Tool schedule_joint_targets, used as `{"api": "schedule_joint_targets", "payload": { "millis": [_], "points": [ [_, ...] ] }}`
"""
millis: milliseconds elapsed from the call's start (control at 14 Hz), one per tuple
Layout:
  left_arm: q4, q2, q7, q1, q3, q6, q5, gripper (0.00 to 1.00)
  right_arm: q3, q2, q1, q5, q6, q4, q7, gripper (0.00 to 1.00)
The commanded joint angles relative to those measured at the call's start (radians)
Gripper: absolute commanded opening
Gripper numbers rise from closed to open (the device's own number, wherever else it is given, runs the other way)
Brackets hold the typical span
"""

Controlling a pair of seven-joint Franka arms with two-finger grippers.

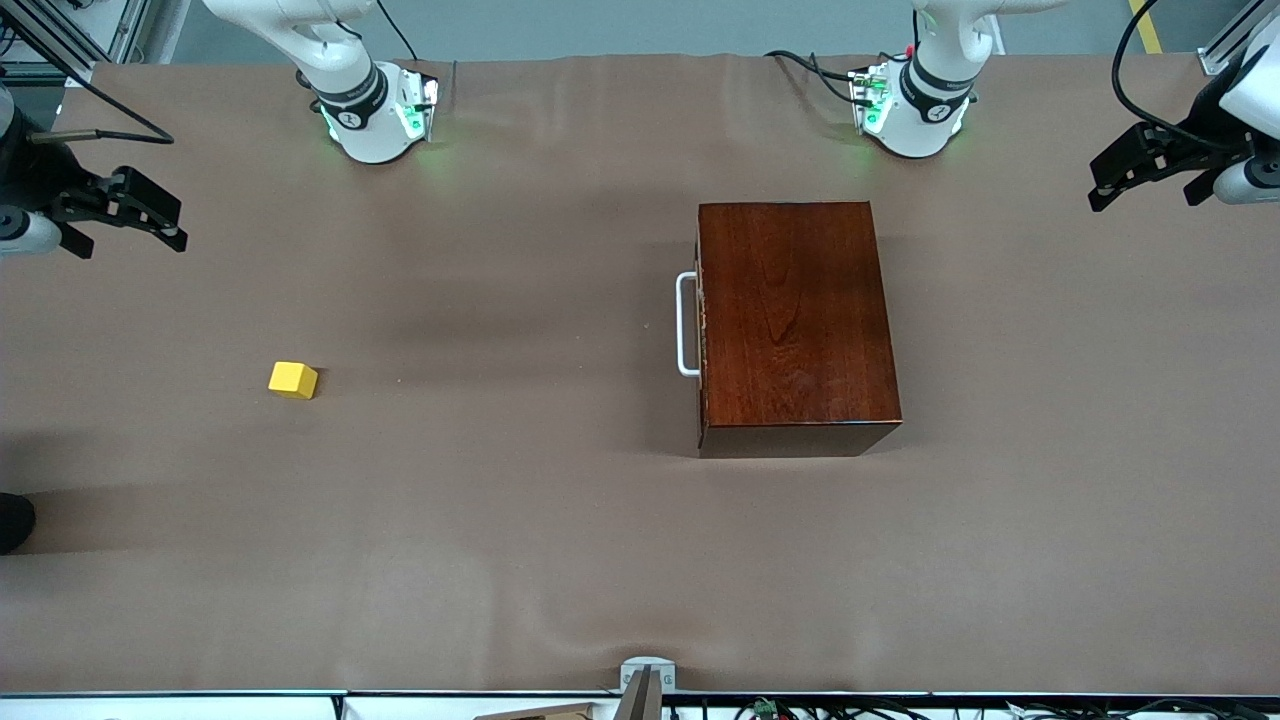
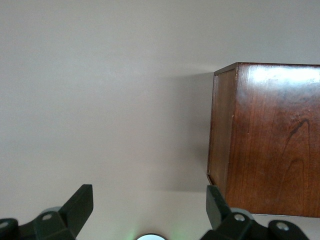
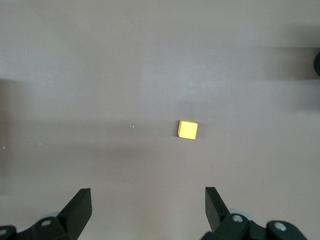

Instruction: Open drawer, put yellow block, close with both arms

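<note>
Drawer (image 1: 700,325) is sitting fully shut in the dark wooden box (image 1: 795,320), its white bar handle (image 1: 686,325) facing the right arm's end of the table. The box looks heavy and glossy, probably slick; the handle is likely the only good purchase, and pulling may drag the whole box unless the second arm braces it.

Yellow block (image 1: 293,380) is lying on the brown table cover (image 1: 500,500), well apart from the box, toward the right arm's end and slightly nearer the front camera. It looks light, rigid and flat-sided, so a pinch across two parallel faces should be holding well.

Right gripper (image 1: 120,212) is hanging over the table's edge at its own end, fingers spread wide, holding nothing. Left gripper (image 1: 1150,165) is waiting over its end, likewise wide and empty.

Drawer interior is hidden entirely. Both arms are being cut off by the frame edges.
</note>
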Motion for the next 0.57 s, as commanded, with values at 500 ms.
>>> {"api": "schedule_joint_targets", "payload": {
  "millis": [500],
  "points": [
    [0.079,0.041,0.008,-0.005,-0.028,-0.028,-0.007,1.00,-0.008,0.001,0.001,0.017,-0.005,0.005,-0.007,1.00]
  ]
}}
